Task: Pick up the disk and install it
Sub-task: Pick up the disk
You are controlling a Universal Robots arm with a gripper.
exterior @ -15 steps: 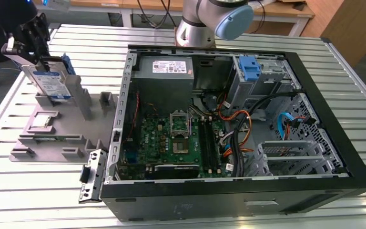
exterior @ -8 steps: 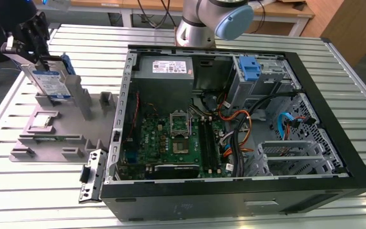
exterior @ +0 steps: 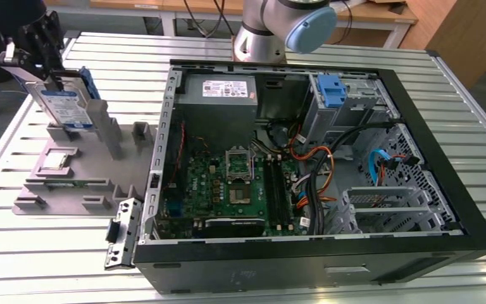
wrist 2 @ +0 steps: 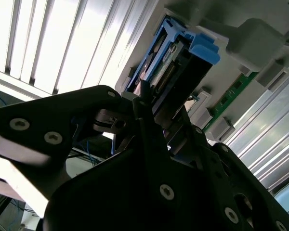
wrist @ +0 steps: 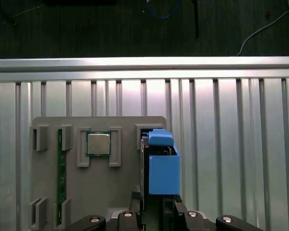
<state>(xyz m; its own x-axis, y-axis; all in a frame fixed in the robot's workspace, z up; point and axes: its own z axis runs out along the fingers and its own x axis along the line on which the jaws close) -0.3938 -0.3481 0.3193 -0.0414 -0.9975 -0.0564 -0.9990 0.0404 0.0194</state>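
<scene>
Presently, gripper (exterior: 47, 66): over the far corner of the grey fixture block (exterior: 91, 158), hanging above it in the exterior view; in both wrist views its fingers stand on either side of the disk.
Grip state: fingers (wrist 2: 139, 108) pressed against the two broad faces of the disk, pinching its upper edge.
Disk (exterior: 64, 104): upright on edge at the fixture block's far corner, slightly tilted, label facing the exterior camera, blue carrier around the silver body.
Disk, wrist views: the blue carrier tab (wrist 2: 197, 45) points toward the fixture block; seen edge-on from above (wrist: 164, 168), it sits at the block's side edge, just beside the chip pocket.
Seating: the lower edge meets the fixture block's upright posts; whether it rests in the slot or is lifted clear cannot be told.
Chip (wrist: 98, 144): lying flat in its square pocket on the fixture block, apart from the disk.
Green memory strip (wrist: 61, 173): lying in a long slot of the fixture block, on the far side of the chip from the disk.
Computer case (exterior: 311, 253): open, lying on its side just beside the fixture block, on the exterior view's right of it.
Slatted metal table (exterior: 57, 253): carries the fixture block and the case.
</scene>
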